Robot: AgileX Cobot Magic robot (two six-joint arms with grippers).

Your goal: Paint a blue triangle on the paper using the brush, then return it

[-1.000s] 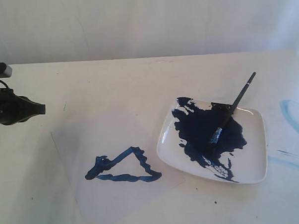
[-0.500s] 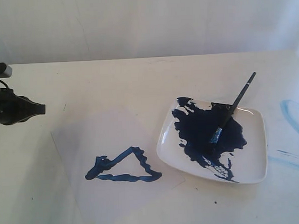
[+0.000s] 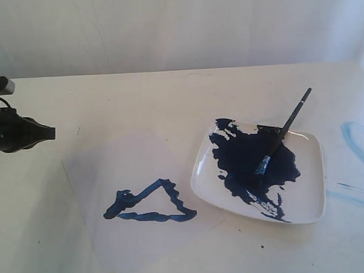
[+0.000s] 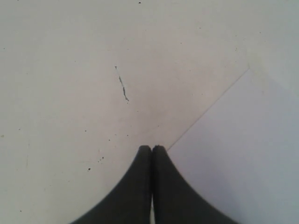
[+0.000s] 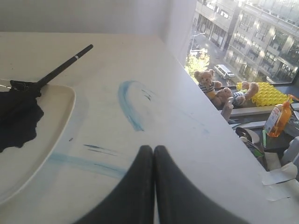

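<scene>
White counter (image 3: 168, 101): blue triangle (image 3: 150, 203) on paper (image 3: 128, 157), brush (image 3: 284, 131) lying across paint-smeared plate (image 3: 307, 199); left gripper (image 4: 152, 148) and right gripper (image 5: 154, 148) both pressed together, empty.

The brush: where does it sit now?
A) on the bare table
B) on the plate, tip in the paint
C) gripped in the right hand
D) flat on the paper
B: the brush lies across the white plate, its tip in the dark-blue paint pool.

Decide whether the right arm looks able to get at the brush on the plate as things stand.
Probably yes. The brush rests on the plate with its handle sticking out over the rim, nothing covers it, and only smeared table lies between it and the shut right pincer.
</scene>
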